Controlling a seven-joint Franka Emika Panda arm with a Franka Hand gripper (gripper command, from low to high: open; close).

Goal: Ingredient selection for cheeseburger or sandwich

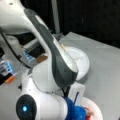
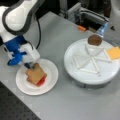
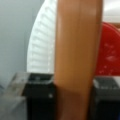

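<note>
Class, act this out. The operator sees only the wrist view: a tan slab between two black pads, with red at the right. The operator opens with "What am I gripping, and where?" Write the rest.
Observer: In a front view, the pincer grips a toast by its edge, over a small white plate.
Operator: And the red thing?
Observer: A tomato on that plate, peeking out from under the toast.
Operator: What else is on the table?
Observer: A patty and a cheese sit on a round divided tray to the plate's right in that view.
</note>
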